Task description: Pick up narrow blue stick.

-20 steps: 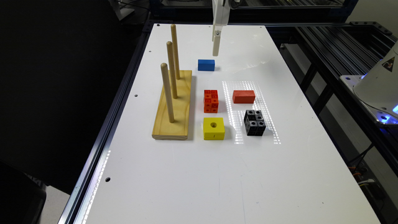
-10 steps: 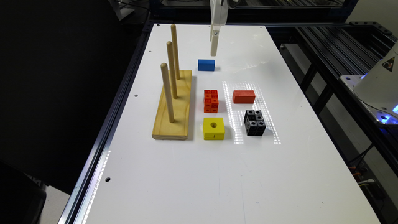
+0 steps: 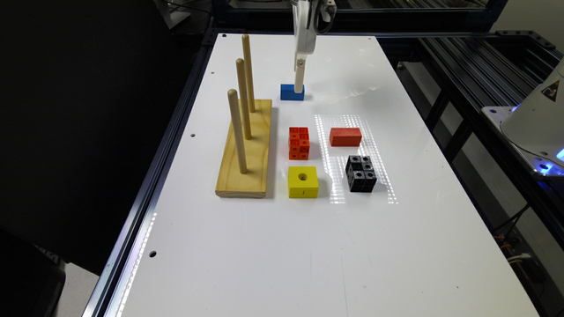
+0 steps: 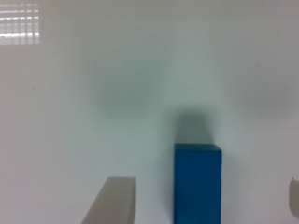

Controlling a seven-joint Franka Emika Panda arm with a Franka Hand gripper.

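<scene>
White gripper hangs straight down, its fingers spread wide with the narrow blue stick between them on the white table. Since a second ago it has dropped to the stick, at 12 o'clock from the orange cube.

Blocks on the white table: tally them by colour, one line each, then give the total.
Blue: 1, the small solid blue rectangular block
Red: 1, the plain red rectangular block
Orange: 1, the orange studded block
Yellow: 1, the yellow cube with a hole
Black: 1, the black studded block
Total: 5
</scene>
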